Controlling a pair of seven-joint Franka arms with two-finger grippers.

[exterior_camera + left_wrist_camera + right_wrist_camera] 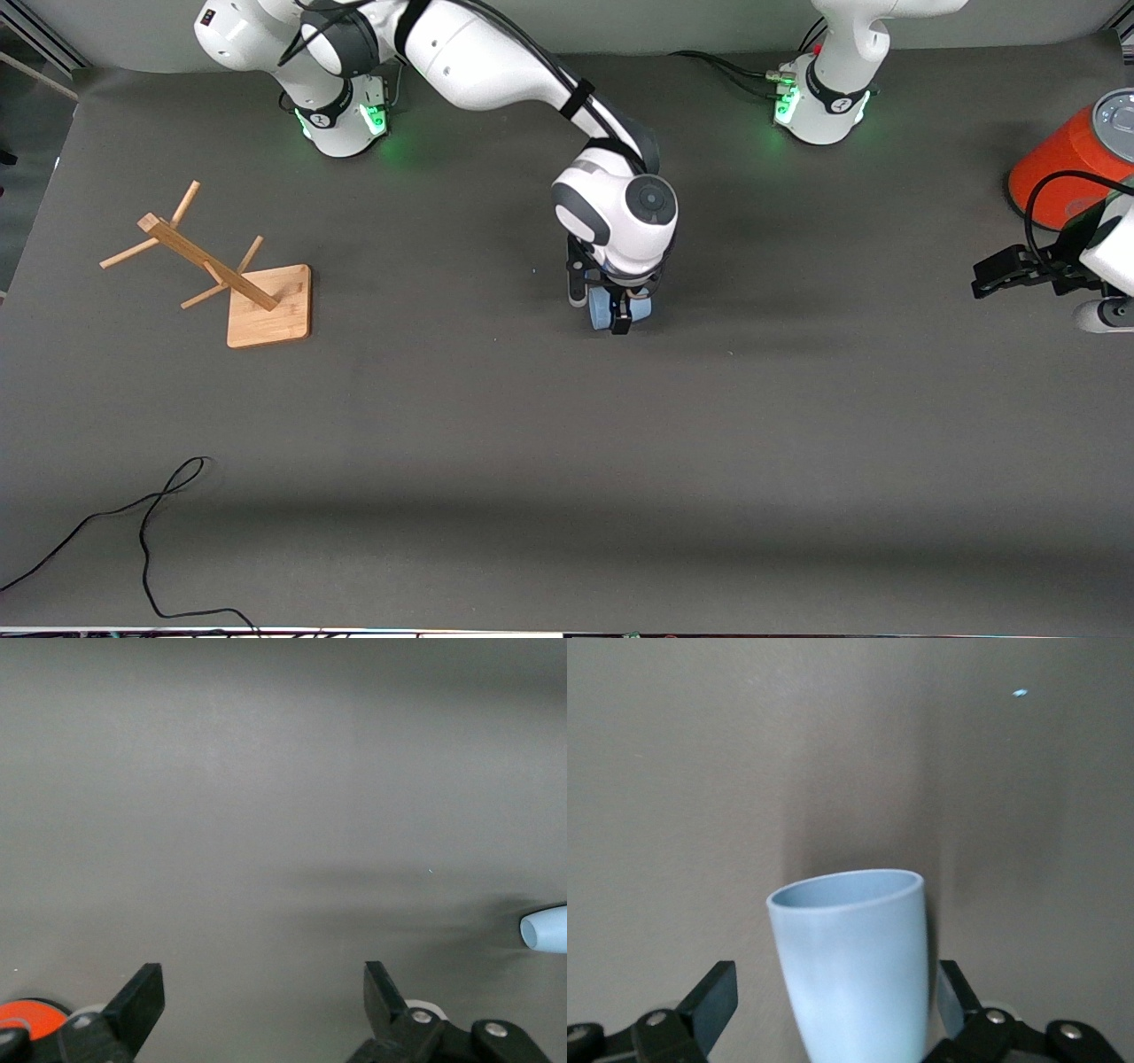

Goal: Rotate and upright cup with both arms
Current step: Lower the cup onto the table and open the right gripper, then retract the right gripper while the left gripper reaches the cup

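Cup [855, 970] sits mid-counter between the right hand's [611, 312] spread fingers, neither touching its wall, not visibly clamped. Left hand [264, 1001] waits wide open by the orange cylinder [1067, 159]. Whether it's upright yet, I can't tell; handover looks undone.

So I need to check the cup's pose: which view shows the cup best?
The right wrist view: the cup fills its lower middle, open rim visible, between the right gripper fingers. The front view shows only a blue sliver under the wrist; the left wrist view catches its rim at the edge.
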